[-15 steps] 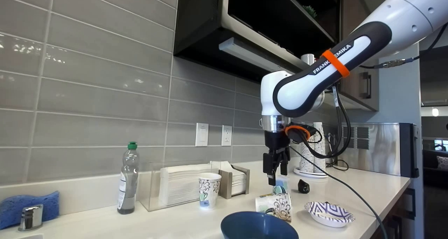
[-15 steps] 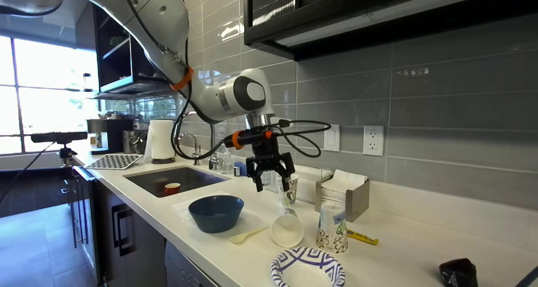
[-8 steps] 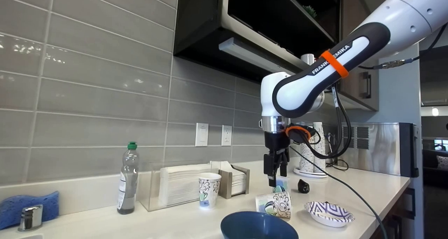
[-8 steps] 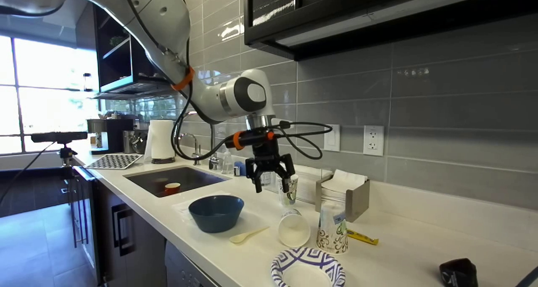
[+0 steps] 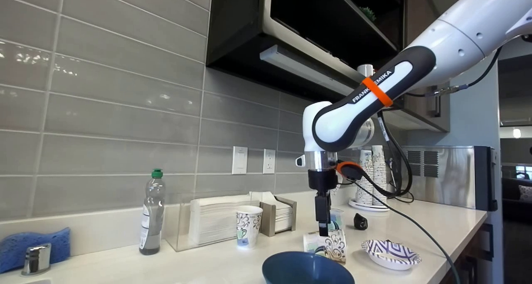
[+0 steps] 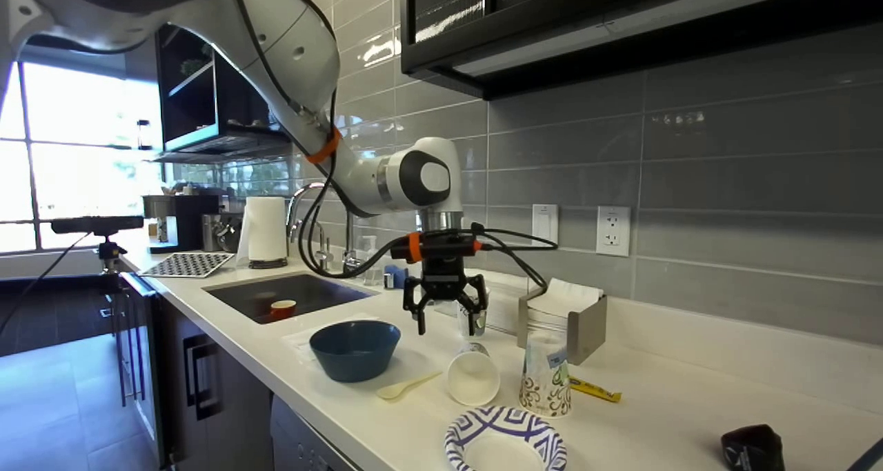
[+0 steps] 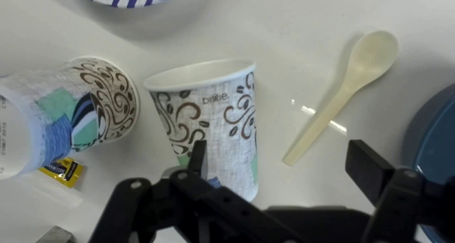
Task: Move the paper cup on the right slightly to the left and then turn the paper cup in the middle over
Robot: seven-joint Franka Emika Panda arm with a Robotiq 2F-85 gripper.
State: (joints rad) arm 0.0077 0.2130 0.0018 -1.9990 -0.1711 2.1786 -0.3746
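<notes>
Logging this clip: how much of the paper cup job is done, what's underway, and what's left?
Done: nothing certain; the inverted paper cup, probably the right one, stands apart from the tipped paper cup, but its position alone can't confirm the small move left. In hand: nothing gripped; the jaws hang open near the tipped paper cup. Left: likely turning that cup over, apparently the middle one, as it lies on its side.

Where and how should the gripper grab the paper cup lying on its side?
Probably from above: the open gripper could straddle the tipped cup across its width, nearer the base. It lies sideways, and its taper leaves more room there beside the inverted cup.
</notes>
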